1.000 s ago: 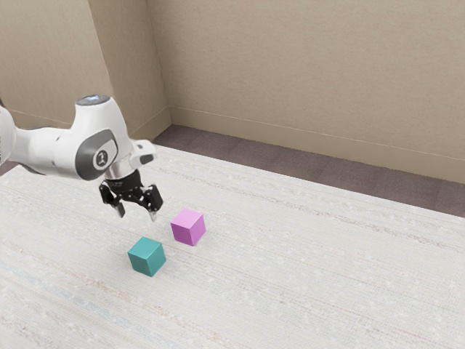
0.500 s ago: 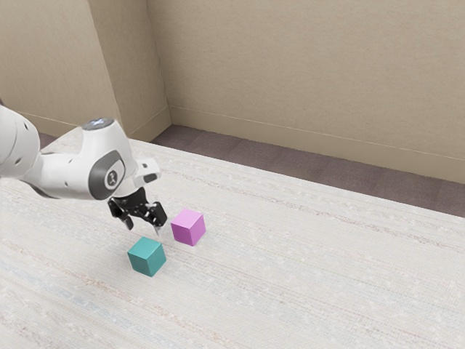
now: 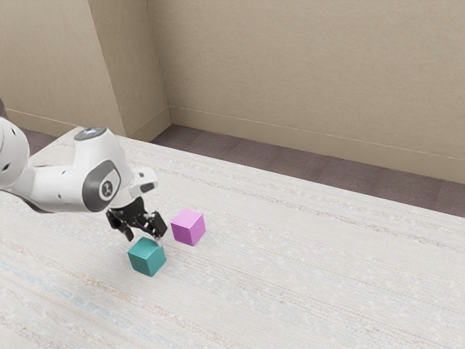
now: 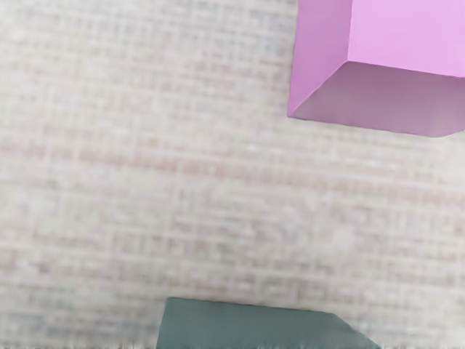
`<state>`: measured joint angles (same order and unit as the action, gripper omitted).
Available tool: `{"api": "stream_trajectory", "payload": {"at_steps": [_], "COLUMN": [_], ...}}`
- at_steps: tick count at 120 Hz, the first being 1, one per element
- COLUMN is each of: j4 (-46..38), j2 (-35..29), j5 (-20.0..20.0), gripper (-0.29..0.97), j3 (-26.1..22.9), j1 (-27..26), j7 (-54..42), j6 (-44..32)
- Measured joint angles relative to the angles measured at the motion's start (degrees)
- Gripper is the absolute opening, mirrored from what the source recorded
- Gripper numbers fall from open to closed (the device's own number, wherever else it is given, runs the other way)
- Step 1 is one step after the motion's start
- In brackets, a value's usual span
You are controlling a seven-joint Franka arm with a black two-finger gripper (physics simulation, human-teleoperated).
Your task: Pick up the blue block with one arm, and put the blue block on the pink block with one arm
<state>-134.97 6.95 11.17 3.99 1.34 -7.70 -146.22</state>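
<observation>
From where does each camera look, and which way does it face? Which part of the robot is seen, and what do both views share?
Exterior view: beside the arm, raised, facing down across the table toward the walls; shows the white arm and open gripper over the blue block.
Wrist view: on the hand, facing down at the pink block and blue block.
Shared: both blocks, table.
</observation>
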Motion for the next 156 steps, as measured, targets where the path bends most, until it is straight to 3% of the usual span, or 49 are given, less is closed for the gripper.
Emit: {"api": "stream_trajectory", "payload": {"at_steps": [106,137,156], "j4": [-3.30,-3.29,-2.79], "j2": [0.89,0.56,0.25], "j5": [1.10,0.94,-0.09], "gripper": [0.68,0.43,0.38], "j3": [-0.91,-0.90,-0.89], "j1": [-0.73,-0.73,-0.75], "j7": [2.66,3.33,4.01], "j6": [-1.51,-1.46,-1.39]}}
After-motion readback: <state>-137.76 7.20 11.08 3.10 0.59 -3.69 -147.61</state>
